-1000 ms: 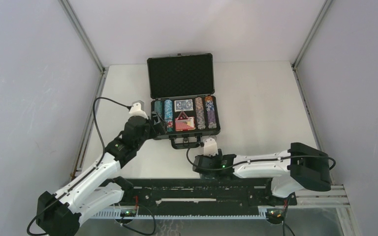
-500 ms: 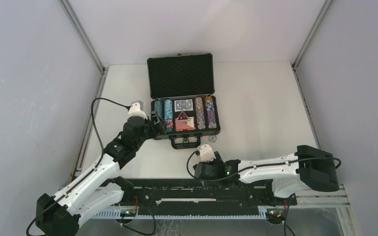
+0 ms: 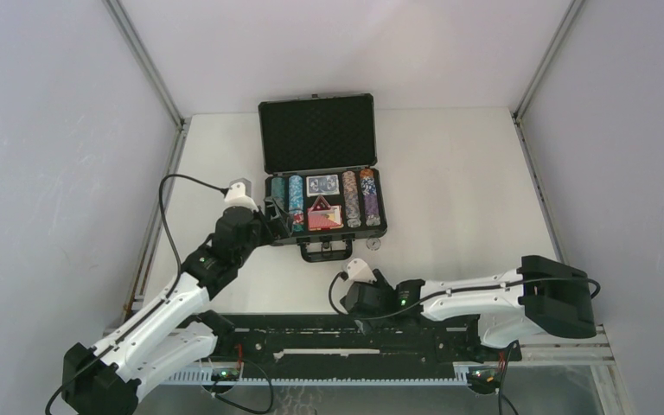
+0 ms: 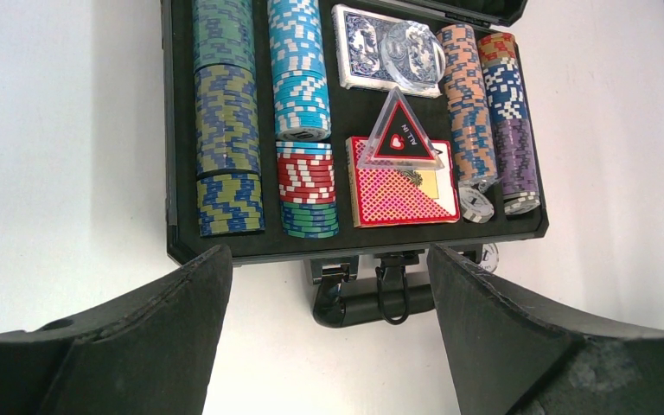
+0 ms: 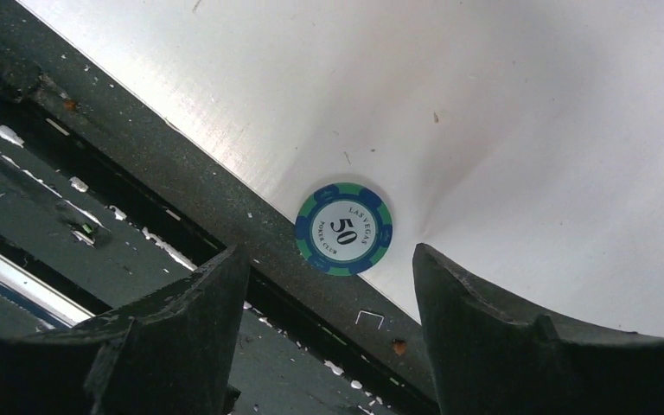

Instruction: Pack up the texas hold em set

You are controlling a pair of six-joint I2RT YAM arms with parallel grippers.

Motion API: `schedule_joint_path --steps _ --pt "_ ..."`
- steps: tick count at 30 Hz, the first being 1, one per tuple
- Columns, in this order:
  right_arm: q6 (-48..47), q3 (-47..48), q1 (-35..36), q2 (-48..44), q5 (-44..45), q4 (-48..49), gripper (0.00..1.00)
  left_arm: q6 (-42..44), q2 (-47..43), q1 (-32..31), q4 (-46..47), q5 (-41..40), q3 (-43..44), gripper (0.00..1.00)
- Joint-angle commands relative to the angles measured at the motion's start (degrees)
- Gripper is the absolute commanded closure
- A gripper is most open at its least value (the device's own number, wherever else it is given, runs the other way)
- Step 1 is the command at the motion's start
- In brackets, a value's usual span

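Loose chip (image 5: 343, 227) at bench (image 5: 527, 130) edge: likely thin, light, stiff, slippery; pinch across rim. Right hand (image 5: 328, 258) wide, empty, above.

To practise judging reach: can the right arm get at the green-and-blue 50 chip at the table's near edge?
Probably yes: the right gripper hangs open over the chip, nothing between them, though the black rail alongside may crowd one finger.

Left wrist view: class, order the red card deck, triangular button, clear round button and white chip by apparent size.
1. red card deck
2. triangular button and clear round button: about alike, so unranked
3. white chip
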Motion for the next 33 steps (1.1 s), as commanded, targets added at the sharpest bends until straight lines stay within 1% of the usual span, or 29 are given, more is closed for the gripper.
schedule_joint_path --steps 1,13,18,23,33 --pt "-3.0 0.0 -1.2 0.3 -1.7 2.8 0.23 0.0 -0.7 -0.4 1.2 -0.6 -0.7 0.13" --pt "-4.4 0.0 -4.1 2.4 -4.4 4.3 0.25 0.2 -0.5 -0.4 1.3 -0.6 -0.7 0.13" --pt "-4.9 0.1 -4.7 3.5 -5.5 5.3 0.29 0.2 -0.4 -0.4 1.3 -0.6 -0.7 0.13" --pt "-5.1 1.1 -4.5 4.3 -6.0 4.2 0.33 0.2 -0.4 -0.4 1.3 -0.5 -0.7 0.13" --pt "-4.7 3.3 -3.5 6.4 -8.9 1.6 0.31 0.2 -0.7 -0.5 1.3 -0.4 -0.8 0.13"
